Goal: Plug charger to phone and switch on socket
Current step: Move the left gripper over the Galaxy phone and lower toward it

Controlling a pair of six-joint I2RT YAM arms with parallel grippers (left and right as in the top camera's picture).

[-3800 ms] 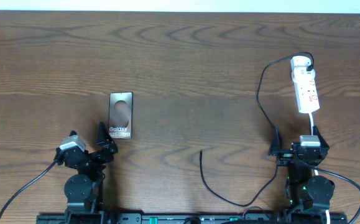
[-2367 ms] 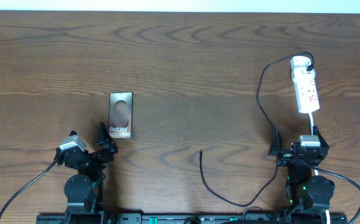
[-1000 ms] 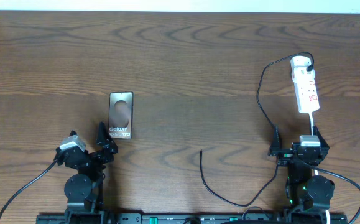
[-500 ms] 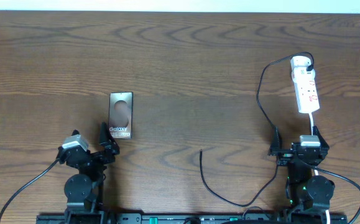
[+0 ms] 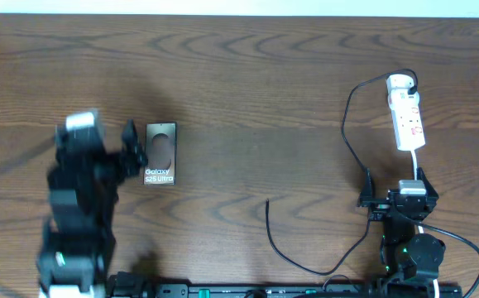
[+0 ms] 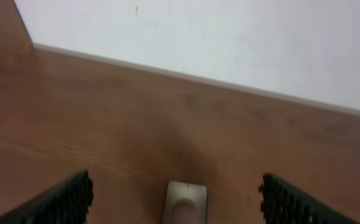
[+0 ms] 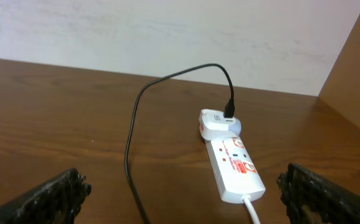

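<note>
Left gripper point(image 6: 175, 186), beside the phone point(image 5: 160, 154), and right gripper point(image 7: 183, 180) gape wide, holding nothing.

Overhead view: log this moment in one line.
left gripper open near phone | right gripper open, empty | charger plug loose on table, apart from phone | socket untouched

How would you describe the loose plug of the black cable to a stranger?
On the wooden table, look in the near half, right of the phone. A thin black cable curls there and ends in a small plug on the bare wood. The cable's other end reaches the white power strip; this one is joined to nothing.
</note>
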